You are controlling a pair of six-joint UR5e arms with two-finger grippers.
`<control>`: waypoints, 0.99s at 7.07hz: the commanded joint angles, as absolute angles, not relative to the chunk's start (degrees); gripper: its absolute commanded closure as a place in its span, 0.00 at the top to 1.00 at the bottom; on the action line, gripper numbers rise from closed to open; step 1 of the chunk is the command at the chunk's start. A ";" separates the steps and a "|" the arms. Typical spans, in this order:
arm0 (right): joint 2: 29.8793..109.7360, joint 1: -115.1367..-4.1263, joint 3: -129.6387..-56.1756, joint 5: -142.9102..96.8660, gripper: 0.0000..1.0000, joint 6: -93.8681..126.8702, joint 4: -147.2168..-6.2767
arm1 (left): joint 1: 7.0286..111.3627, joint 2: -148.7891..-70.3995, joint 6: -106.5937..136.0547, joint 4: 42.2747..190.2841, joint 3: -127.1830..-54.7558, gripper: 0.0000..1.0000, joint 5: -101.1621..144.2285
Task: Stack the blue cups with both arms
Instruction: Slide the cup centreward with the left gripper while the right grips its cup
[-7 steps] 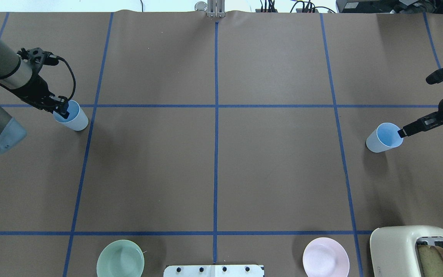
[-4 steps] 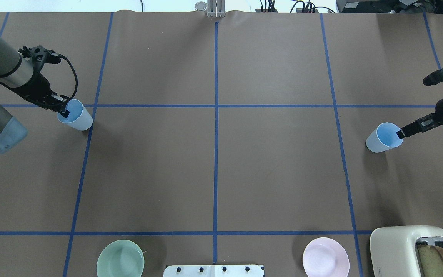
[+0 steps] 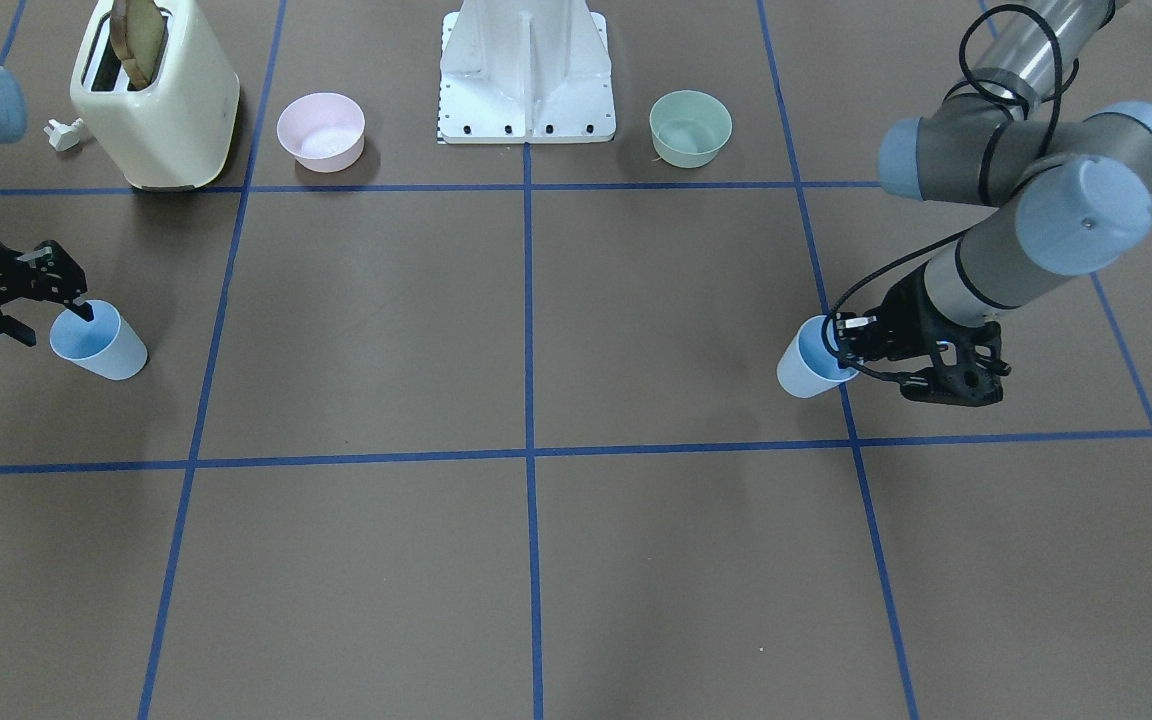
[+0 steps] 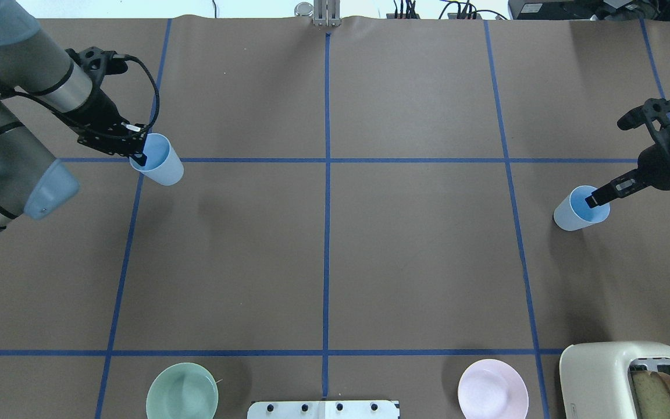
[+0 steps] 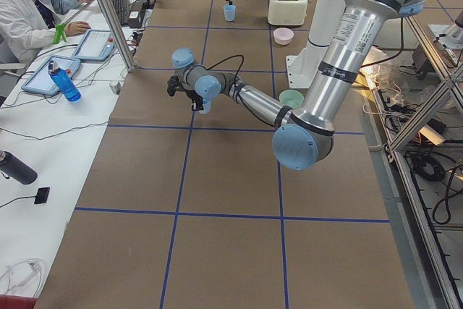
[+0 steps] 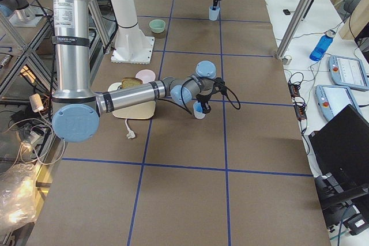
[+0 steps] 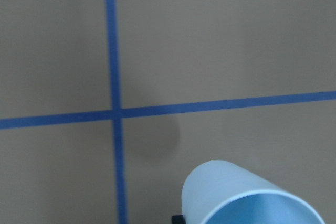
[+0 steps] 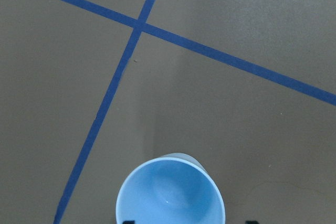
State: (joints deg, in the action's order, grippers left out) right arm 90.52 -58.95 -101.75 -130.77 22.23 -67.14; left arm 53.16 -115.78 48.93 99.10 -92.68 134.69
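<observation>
One blue cup [image 4: 160, 164] hangs tilted above the table in my left gripper [image 4: 139, 155], which is shut on its rim, one finger inside. It also shows in the front view [image 3: 808, 368] and the left wrist view [image 7: 247, 198], its shadow apart from it. The other blue cup [image 4: 579, 210] stands upright on the table at the right. My right gripper [image 3: 56, 325] is open at its rim, with one finger above the cup's opening and the other outside. The right wrist view shows this cup [image 8: 170, 192] from above.
A cream toaster [image 4: 631, 378] with bread, a pink bowl [image 4: 492, 389] and a pale green bowl [image 4: 182, 391] stand along the near edge beside the white base stand [image 3: 526, 70]. Blue tape lines grid the brown table.
My left gripper has carried its cup to the right and a little farther away. My right gripper's finger has slid further over the right cup, which has stayed in place.
</observation>
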 commanded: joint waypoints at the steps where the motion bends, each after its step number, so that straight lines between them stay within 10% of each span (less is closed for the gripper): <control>1: 90.44 -58.71 -100.47 -129.64 0.68 22.06 -67.15 | 46.01 -121.26 61.21 98.70 -93.16 0.00 129.16; 5: 90.26 -58.62 -99.05 -129.73 0.62 20.39 -67.15 | 38.17 -129.10 72.22 94.31 -92.90 0.00 123.35; 7: 90.35 -58.62 -99.05 -129.73 0.41 20.39 -67.24 | 34.81 -131.30 74.09 94.31 -91.24 0.00 120.24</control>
State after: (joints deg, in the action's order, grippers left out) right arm 90.32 -58.63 -99.08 -129.76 20.41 -67.21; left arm 36.28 -130.08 72.99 94.47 -92.06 121.69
